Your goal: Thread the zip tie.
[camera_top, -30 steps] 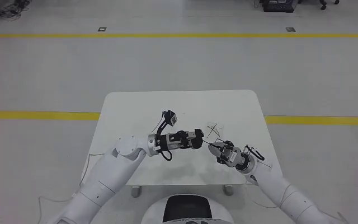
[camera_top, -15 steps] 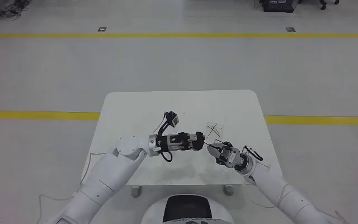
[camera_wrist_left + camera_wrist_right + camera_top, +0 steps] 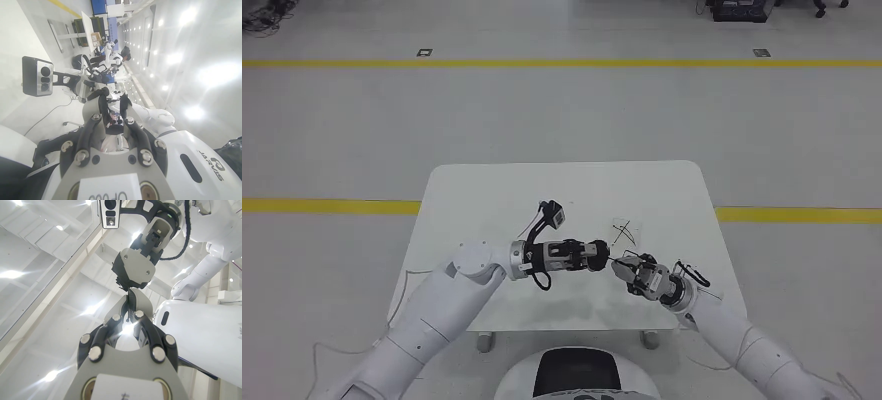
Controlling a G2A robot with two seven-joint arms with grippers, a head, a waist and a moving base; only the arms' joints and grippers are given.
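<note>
A thin black ribbed zip tie (image 3: 130, 307) stands up between the fingers of my right gripper (image 3: 129, 293), which is shut on it. In the top view the right gripper (image 3: 625, 266) hovers over the table's front right part. My left gripper (image 3: 601, 254) faces it tip to tip, almost touching. From the right wrist view the tie's free end reaches the black-taped tips of the left gripper (image 3: 130, 285). In the left wrist view the left gripper (image 3: 113, 96) shows a gap between its fingers, and the tie's end is in that gap.
The white table (image 3: 492, 200) has rounded corners. Loose black zip ties (image 3: 624, 232) lie crossed just behind the grippers, and another tie (image 3: 706, 291) lies near the front right edge. Grey floor with yellow lines surrounds the table.
The left gripper has shifted a little to the right and the right gripper a little to the left, closing the space between their tips.
</note>
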